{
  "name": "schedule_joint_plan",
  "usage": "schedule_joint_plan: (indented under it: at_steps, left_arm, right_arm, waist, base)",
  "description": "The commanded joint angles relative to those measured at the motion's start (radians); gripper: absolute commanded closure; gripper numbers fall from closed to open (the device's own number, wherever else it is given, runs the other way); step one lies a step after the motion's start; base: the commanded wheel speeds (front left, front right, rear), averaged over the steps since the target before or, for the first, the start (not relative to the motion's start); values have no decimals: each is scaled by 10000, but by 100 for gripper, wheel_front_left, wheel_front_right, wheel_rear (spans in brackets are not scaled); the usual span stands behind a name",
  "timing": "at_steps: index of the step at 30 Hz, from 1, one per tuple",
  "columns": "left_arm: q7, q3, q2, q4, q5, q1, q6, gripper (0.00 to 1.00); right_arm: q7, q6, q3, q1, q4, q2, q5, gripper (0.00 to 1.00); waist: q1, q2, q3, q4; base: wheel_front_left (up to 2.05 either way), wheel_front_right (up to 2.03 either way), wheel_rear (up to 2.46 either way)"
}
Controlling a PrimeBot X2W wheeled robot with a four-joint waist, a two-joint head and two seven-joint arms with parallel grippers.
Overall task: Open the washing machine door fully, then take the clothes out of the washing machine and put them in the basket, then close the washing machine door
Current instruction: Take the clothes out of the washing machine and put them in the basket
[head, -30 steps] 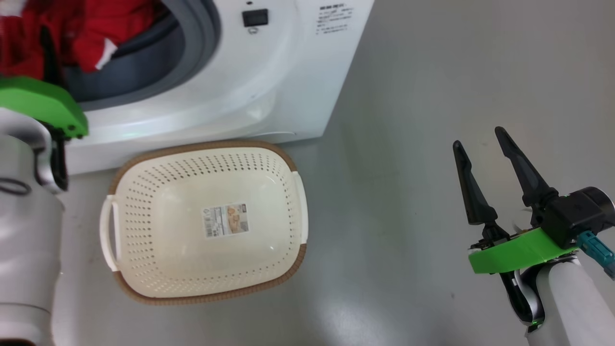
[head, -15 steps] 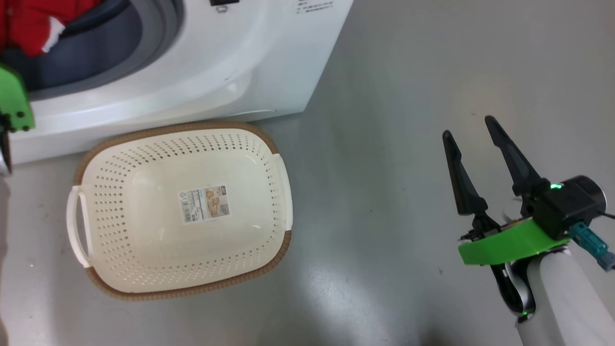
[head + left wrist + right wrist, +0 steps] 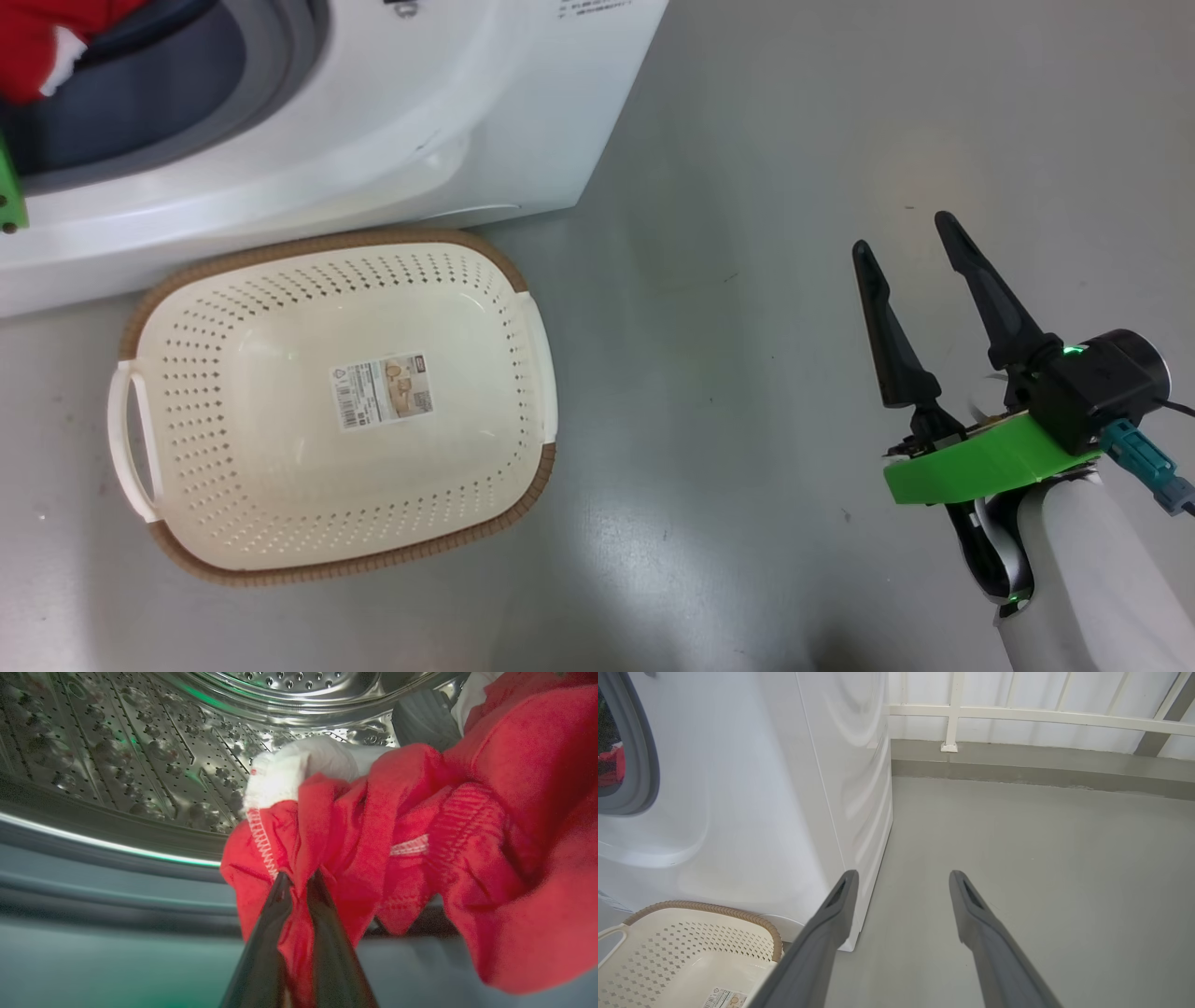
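Observation:
In the left wrist view my left gripper [image 3: 299, 882] is shut on the red clothes [image 3: 402, 840], which hang bunched at the mouth of the steel drum [image 3: 140, 742]. A bit of the clothes [image 3: 47, 37] shows in the washing machine [image 3: 392, 121] opening at the head view's top left. The cream basket [image 3: 233, 439] stands empty on the floor in front of the machine, its paper label showing. My right gripper [image 3: 904, 231] hangs open over bare floor, well to the right of the basket [image 3: 658, 952]. The washing machine door is out of view.
The grey floor [image 3: 728, 280] stretches right of the machine. In the right wrist view a white railing [image 3: 1017, 716] and a low grey kerb [image 3: 1017, 765] run along the far wall behind the machine's side [image 3: 850, 765].
The head camera has shifted, so machine and basket slide left and up in the picture. My left arm's green mount has nearly left the head view. The right gripper stays open.

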Motion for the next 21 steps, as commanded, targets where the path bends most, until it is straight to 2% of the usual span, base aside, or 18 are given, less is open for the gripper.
schedule_joint_plan:
  at_steps: [1,8,14,18,21]
  left_arm:
    - [-324,247,545,-186,-173,135,-3,100]
    - [-1435,752,349,-399,-893,466,-302,100]
    - [-1845,1086,194,-818,-1350,804,-574,100]
    - [-1945,1267,132,-1458,-1518,1215,-630,100]
    - [-1955,1451,122,-2465,-1521,1661,-511,100]
  right_arm:
    - [-63,63,162,46,-147,33,108,0]
    - [-63,63,85,112,-69,-27,73,0]
    - [-63,63,76,155,-53,-117,49,0]
    - [-63,63,32,233,-43,-184,33,0]
    - [-63,63,4,285,-41,-226,21,0]
  waist:
    - [0,0,-40,30]
    - [0,0,-236,180]
    - [0,0,-446,317]
    - [0,0,-641,424]
    - [0,0,-788,500]
  base:
    - [0,0,0]
    - [0,0,0]
    - [0,0,0]
    - [0,0,0]
    - [0,0,0]
